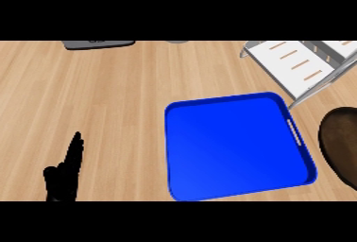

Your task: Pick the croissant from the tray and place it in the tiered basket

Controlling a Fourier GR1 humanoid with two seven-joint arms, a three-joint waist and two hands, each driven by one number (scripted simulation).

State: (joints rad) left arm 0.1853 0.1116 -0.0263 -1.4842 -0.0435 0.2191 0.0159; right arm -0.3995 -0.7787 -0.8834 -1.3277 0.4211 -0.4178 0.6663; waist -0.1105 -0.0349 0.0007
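Note:
The blue tray lies right of centre with nothing on it. The tiered basket, white with grey metal rails, stands at the upper right, just beyond the tray's far right corner. No croissant shows plainly anywhere. A dark brown rounded shape with a black rim is cut off by the right edge beside the tray; I cannot tell what it is. My left hand rests at the lower left, fingers straight and pointing up, holding nothing. My right hand does not show.
A grey object sits at the counter's far edge on the upper left, and a small grey round thing at top centre. Bare wooden counter stretches left of the tray.

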